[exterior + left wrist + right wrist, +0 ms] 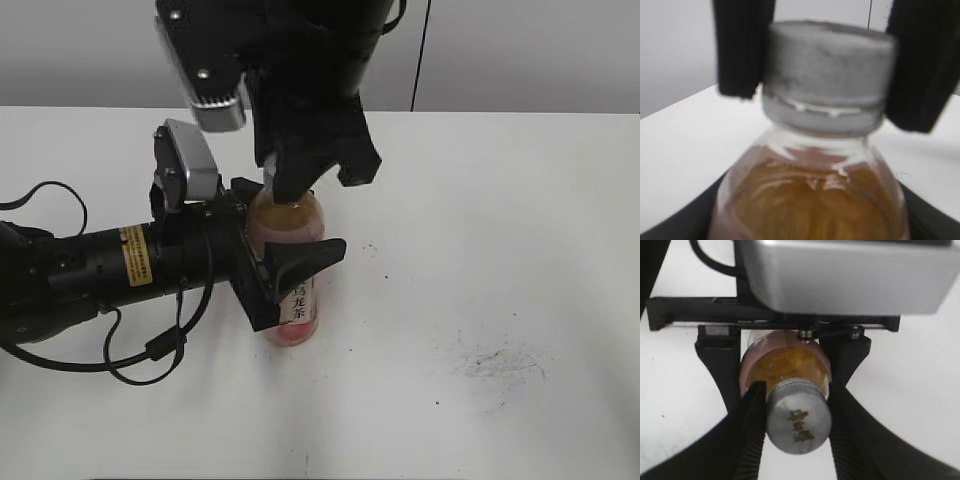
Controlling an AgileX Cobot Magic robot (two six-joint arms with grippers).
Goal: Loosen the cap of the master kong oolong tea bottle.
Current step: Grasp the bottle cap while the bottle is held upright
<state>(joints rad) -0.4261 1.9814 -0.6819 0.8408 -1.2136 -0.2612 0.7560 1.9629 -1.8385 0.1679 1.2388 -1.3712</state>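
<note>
The master kong oolong tea bottle (297, 226) stands upright on the white table, its pink label with a white strip facing front. My left gripper (298, 255) comes in from the left and is shut on the bottle's body; its black fingers flank the bottle in the right wrist view (782, 354). My right gripper (285, 185) comes down from above and is shut on the cap (798, 422). The cap is white with a dark mark on top. In the left wrist view the cap (827, 75) sits between the right gripper's two black fingers, above the amber bottle shoulder (810, 195).
The table (520, 220) has dark scuff marks (500, 362) at the front right. A black cable (150, 352) loops from the left arm at the front left. A grey wall stands behind the table.
</note>
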